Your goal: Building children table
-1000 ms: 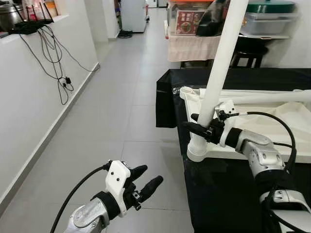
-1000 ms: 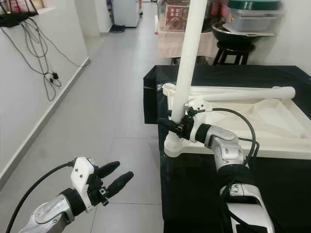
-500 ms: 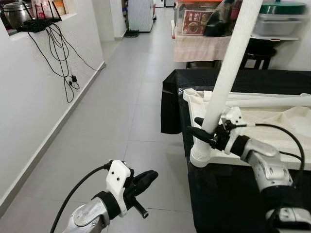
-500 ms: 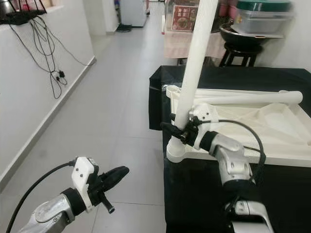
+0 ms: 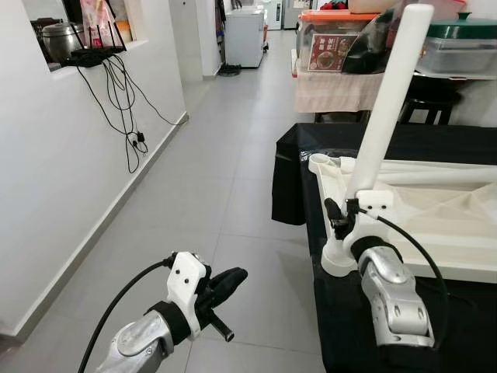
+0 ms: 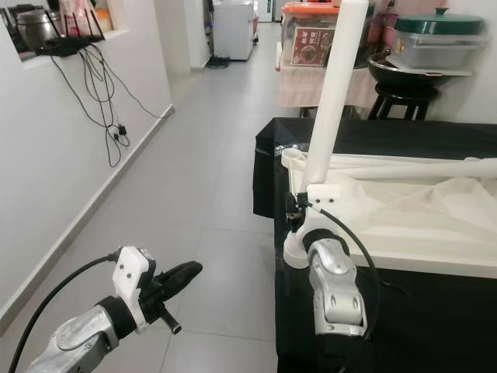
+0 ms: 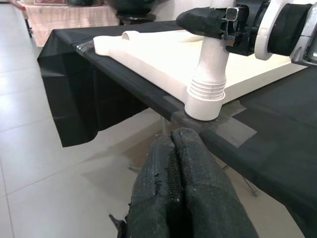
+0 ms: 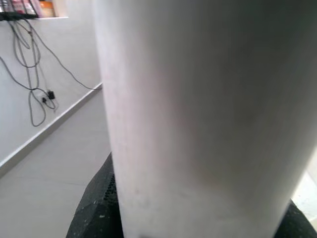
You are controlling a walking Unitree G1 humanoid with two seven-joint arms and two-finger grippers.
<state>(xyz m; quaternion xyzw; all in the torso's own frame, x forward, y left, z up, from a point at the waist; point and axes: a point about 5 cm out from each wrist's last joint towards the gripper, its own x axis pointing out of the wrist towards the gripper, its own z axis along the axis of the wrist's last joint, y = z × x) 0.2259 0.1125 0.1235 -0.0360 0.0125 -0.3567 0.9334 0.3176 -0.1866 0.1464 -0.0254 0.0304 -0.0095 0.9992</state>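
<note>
Showing the head views' largest element first: a grey tiled floor (image 5: 225, 194) runs from 6 o'clock up to 12 o'clock, bounded at 9 o'clock by a white wall (image 5: 54, 194) from which black cables (image 5: 124, 109) hang. Occupying 3 to 5 o'clock is a work surface draped in black cloth (image 5: 365, 326). On it lies the white children's table top (image 5: 435, 225), upside down, with a second white leg (image 5: 435, 176) lying flat across it. At the top's near corner, a white table leg (image 5: 384, 109) stands in a ribbed socket (image 7: 205, 94), leaning slightly toward 1 o'clock. The right gripper (image 5: 339, 217) is pinching this leg low down, just above the socket, its black fingers (image 7: 205, 22) pressed against the tube; the right wrist view shows the leg (image 8: 208, 114) close against the camera. At 7 o'clock, the left gripper (image 5: 225, 281) hangs over the floor, well apart from the cloth edge, its two black fingers (image 7: 183, 188) pressed together and holding nothing. Beyond, at 12 to 1 o'clock, a clothed side table (image 5: 342, 81) carries containers.
</note>
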